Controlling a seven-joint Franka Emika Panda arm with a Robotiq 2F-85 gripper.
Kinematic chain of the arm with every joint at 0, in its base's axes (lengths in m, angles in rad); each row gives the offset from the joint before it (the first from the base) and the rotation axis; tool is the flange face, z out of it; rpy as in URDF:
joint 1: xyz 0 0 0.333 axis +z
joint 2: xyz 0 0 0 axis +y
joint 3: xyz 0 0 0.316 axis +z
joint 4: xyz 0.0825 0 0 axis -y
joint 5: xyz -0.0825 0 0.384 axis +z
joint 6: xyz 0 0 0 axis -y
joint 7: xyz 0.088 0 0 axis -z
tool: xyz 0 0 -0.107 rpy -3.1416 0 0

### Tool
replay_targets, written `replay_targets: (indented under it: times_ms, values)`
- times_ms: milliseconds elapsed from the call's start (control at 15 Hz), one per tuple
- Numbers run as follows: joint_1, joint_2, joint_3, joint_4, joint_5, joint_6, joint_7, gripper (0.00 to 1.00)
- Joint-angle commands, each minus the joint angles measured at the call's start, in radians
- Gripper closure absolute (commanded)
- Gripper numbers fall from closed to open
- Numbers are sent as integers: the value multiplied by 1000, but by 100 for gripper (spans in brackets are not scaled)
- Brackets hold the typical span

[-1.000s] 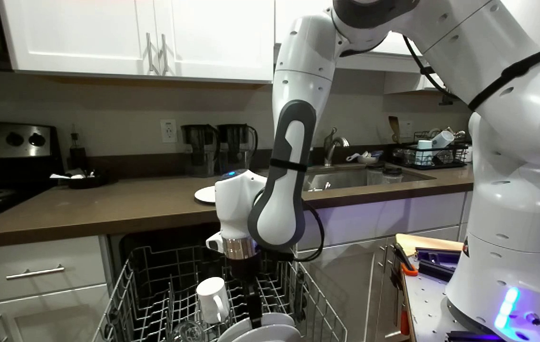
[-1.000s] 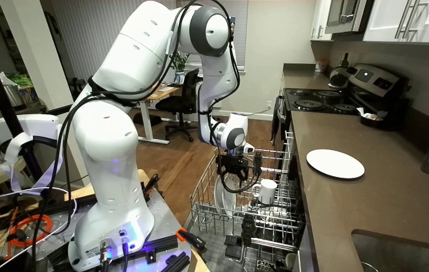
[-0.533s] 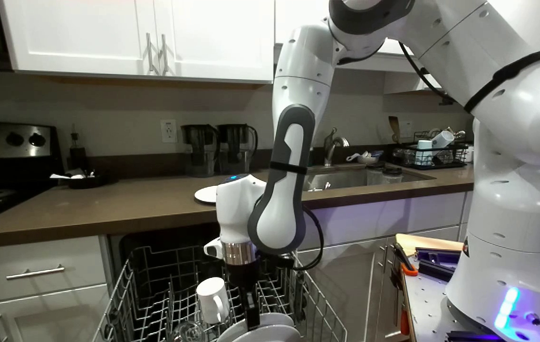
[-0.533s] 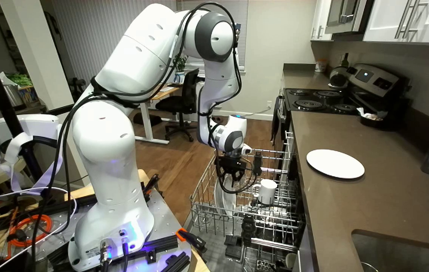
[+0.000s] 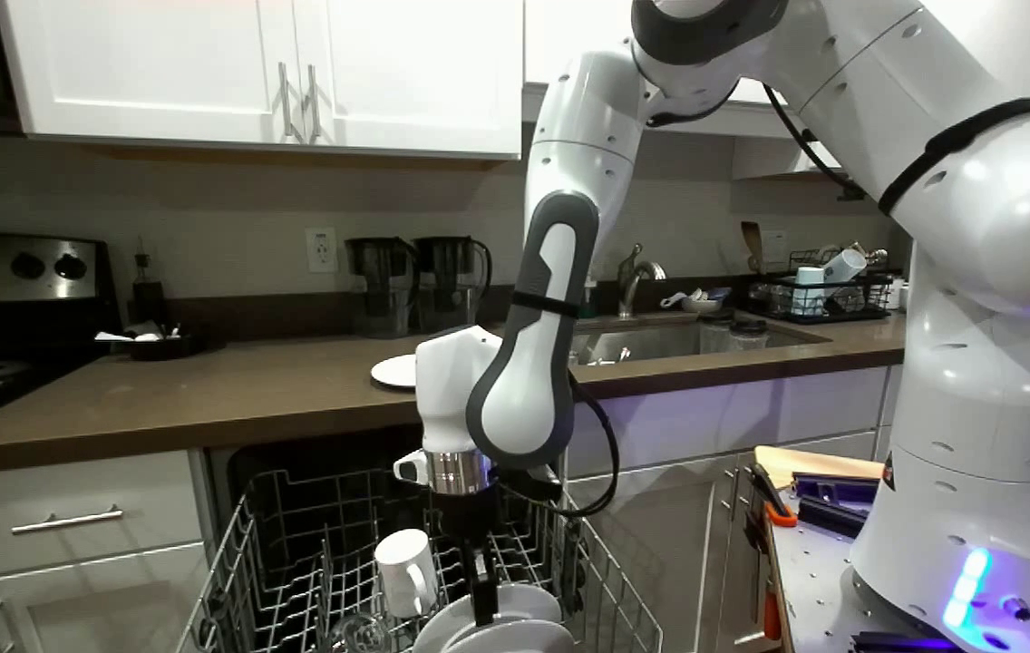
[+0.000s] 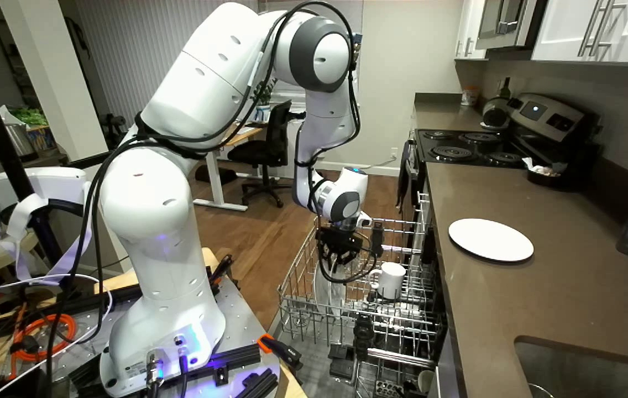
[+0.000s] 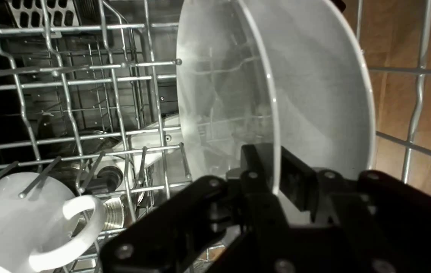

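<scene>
Knocking against the neighbouring plate (image 7: 325, 94) could be caused by tilting of the held plate (image 7: 223, 102), found pinched at its rim between the jaws.

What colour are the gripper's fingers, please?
Black; the fingers show best in the wrist view.

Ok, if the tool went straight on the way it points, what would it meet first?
The plate nearer the mug, whose rim the tool grips. Pushing on would probably press that plate against the rack below, though depth is unclear.
</scene>
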Motion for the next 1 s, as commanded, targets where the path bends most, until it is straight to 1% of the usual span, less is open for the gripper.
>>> replay_targets:
  times_ms: [0,200,267,333,467,667,800,933]
  values:
    - [-32,-46,11,-15,45,-70,-52,92]
    - [-39,-95,15,-27,63,-127,-59,93]
    - [-37,-116,15,-32,69,-145,-61,98]
    - [-36,-136,15,-37,76,-160,-65,94]
    - [-24,-175,10,-48,88,-194,-69,94]
    - [-26,-193,15,-43,119,-225,-101,94]
    - [-28,-210,17,-48,136,-233,-122,94]
    - [-46,-226,34,-55,170,-225,-161,94]
